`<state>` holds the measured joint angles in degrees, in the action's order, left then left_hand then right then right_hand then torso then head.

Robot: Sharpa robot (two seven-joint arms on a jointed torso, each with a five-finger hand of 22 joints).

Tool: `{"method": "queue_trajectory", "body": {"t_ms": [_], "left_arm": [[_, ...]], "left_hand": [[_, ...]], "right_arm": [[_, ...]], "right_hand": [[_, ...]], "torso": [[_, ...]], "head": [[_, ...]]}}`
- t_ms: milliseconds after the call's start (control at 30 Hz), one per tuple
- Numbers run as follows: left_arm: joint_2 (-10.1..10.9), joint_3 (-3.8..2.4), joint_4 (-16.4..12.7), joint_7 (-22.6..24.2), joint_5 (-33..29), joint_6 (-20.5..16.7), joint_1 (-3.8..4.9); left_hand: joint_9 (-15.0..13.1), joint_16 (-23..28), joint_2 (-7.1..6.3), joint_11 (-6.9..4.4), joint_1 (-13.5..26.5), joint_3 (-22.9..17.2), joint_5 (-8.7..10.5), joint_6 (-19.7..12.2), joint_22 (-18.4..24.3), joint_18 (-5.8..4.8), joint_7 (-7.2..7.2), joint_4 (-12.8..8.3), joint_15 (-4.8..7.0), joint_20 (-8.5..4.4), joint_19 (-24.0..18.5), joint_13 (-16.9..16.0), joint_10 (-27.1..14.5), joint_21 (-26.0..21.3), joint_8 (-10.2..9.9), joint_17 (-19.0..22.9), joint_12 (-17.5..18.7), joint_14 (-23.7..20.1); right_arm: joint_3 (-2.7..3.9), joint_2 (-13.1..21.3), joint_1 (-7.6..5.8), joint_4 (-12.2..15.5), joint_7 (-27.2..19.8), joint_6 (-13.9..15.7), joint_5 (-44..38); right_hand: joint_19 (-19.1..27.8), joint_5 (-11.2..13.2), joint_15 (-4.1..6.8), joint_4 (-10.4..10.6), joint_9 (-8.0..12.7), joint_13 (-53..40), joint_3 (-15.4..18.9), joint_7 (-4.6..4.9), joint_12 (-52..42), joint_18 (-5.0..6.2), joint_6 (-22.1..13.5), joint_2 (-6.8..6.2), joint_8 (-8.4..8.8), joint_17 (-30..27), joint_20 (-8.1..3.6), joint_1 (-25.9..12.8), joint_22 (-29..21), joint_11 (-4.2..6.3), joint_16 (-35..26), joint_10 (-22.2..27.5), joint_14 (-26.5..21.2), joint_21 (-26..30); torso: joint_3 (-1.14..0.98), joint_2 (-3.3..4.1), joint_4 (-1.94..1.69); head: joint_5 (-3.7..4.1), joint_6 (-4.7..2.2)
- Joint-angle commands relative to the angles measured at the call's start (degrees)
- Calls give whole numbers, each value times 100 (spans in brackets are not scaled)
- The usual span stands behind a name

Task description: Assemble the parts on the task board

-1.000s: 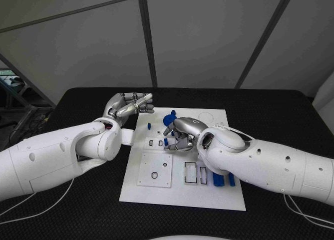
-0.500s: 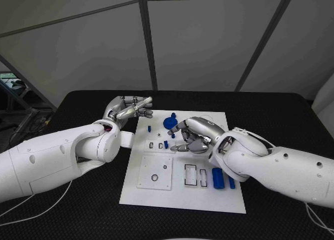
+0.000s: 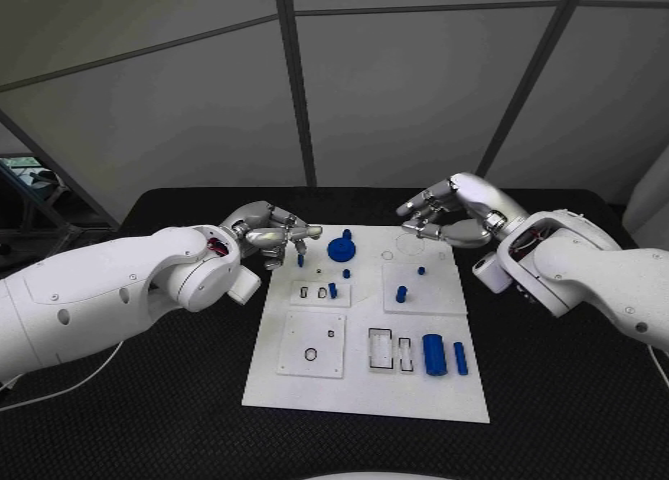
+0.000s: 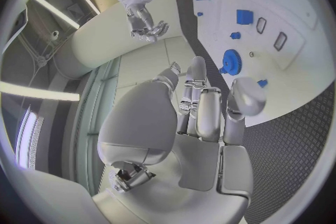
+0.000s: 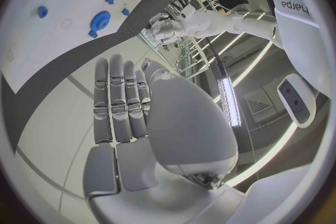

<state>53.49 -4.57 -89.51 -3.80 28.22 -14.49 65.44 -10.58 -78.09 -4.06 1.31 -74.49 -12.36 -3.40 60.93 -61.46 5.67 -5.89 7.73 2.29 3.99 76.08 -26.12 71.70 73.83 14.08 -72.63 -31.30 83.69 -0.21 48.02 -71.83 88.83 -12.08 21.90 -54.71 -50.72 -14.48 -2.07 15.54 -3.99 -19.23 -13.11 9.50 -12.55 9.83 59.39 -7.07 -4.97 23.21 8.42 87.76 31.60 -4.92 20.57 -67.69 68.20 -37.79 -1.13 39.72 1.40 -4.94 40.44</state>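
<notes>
The right hand (image 3: 447,215) has lifted off the middle of the board (image 3: 313,385) and swung out to the board's far right corner, where it now hangs above the counter (image 3: 565,380) with its fingers loosely apart and nothing in them. Where it was working a second ago, a small blue block (image 3: 401,294) now stands upright in the small slotted plate left of the board's middle, with a smaller blue stud (image 3: 421,270) just beyond it. My guess is that the block has just been seated and the hand is clearing out for the next pick.

The left hand (image 3: 274,238) has come in to the board's far left edge. Its fingers are drawn together near a small blue pin (image 3: 301,259), but I cannot tell whether it is pinching that pin or only touching it. The blue gear (image 3: 341,250) sits just beside its fingertips, on the far part of the board.

Two blue cylinders (image 3: 434,355) lie loose side by side near the board's right edge, towards the near end, so some parts look unplaced.

The board's near half and the counter along both long edges lie open. The tight spot is the far left corner, where hand, pin and gear crowd together.
</notes>
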Motion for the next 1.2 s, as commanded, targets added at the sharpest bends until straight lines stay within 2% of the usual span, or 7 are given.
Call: {"method": "queue_trajectory", "body": {"t_ms": [33, 200, 267, 367, 467, 733, 1200], "left_arm": [[-81, 1, 40, -1431, 1129, 924, 108], [-278, 117, 124, -2098, 1731, 1319, 350], [-373, 194, 178, -2258, 1937, 1420, 450], [-553, 323, 298, -2436, 2245, 1520, 579], [-729, 458, 426, -2528, 2432, 1587, 675], [-1080, 724, 690, -2637, 2717, 1816, 839], [-1468, 849, 1000, -2696, 2871, 2212, 888]], "left_hand": [[-112, -351, -13, -11, 100, 42, 29, -86, -933, -193, 4, 79, 26, -34, 530, -328, -107, 576, 115, -544, -370, 344], [-382, -380, 23, -46, 474, 320, 32, -131, -1345, -269, 66, 400, 63, -68, 769, -1583, 8, 808, 442, -599, -1674, 333], [-641, -381, 58, -93, 599, 521, 15, -211, -1436, -287, 113, 577, 81, -100, 812, -2390, 63, 851, 727, -620, -2476, 329], [-922, -377, 85, -122, 738, 754, 30, -272, -1541, -304, 171, 768, 126, -125, 855, -2995, 187, 902, 1011, -633, -3060, 329], [-1128, -373, 94, -138, 869, 979, 33, -340, -1587, -312, 192, 865, 144, -145, 872, -3203, 200, 923, 1187, -643, -3259, 331], [-1441, -363, 205, -157, 938, 1307, 34, -495, -1645, -321, 203, 878, 155, -159, 890, -3349, 167, 946, 1403, -658, -3392, 334], [-1586, -357, 275, -162, 984, 1482, 32, -548, -1690, -328, 211, 879, 157, -161, 904, -3408, 167, 965, 1492, -665, -3441, 336]], "right_arm": [[6, 11, -51, -160, -310, -208, 988], [9, -24, -99, -421, -319, -169, 1178], [9, -46, -111, -485, -314, -151, 1213], [10, -81, -123, -548, -275, -125, 1241], [10, -133, -132, -613, -226, -87, 1243], [10, -211, -137, -692, -204, -14, 1221], [10, -287, -138, -725, -146, 5, 1079]], "right_hand": [[-136, -46, -97, -16, 6, 449, -46, 57, 419, 77, 11, -112, 74, -330, 71, -73, -314, -48, -496, -91, 33, 394], [-380, -72, -131, -116, 7, 931, -51, 73, 762, 72, 32, -140, 127, -676, 114, -189, -716, -115, -999, -274, 234, 876], [-458, -86, -147, -161, 10, 1084, -50, 85, 850, 70, 20, -136, 128, -785, 126, -237, -850, -138, -1167, -313, 291, 1039], [-495, -122, -193, -234, 12, 1284, -52, 109, 887, 64, -7, -143, 133, -934, 163, -286, -1040, -176, -1408, -266, 271, 1287], [-502, -138, -264, -280, 13, 1451, -49, 133, 891, 65, -25, -152, 133, -1109, 226, -335, -1244, -231, -1638, -175, 116, 1551], [-712, -142, -295, -375, 13, 1570, -46, 146, 889, 68, -45, -145, 132, -1366, 257, -408, -1566, -245, -1705, -152, 83, 1905], [-772, -151, -339, -430, 15, 1571, -23, 198, 895, 62, -87, -143, 134, -1519, 293, -472, -1747, -292, -1704, -49, 2, 2119]], "torso": [[-47, -90, -13], [-83, -136, -20], [-97, -149, -19], [-105, -161, -25], [-119, -177, -20], [-96, -150, -20], [-83, -134, -22]], "head": [[-14, 46], [-23, 83], [-27, 103], [-15, 118], [-19, 131], [-22, 141], [-11, 189]]}}
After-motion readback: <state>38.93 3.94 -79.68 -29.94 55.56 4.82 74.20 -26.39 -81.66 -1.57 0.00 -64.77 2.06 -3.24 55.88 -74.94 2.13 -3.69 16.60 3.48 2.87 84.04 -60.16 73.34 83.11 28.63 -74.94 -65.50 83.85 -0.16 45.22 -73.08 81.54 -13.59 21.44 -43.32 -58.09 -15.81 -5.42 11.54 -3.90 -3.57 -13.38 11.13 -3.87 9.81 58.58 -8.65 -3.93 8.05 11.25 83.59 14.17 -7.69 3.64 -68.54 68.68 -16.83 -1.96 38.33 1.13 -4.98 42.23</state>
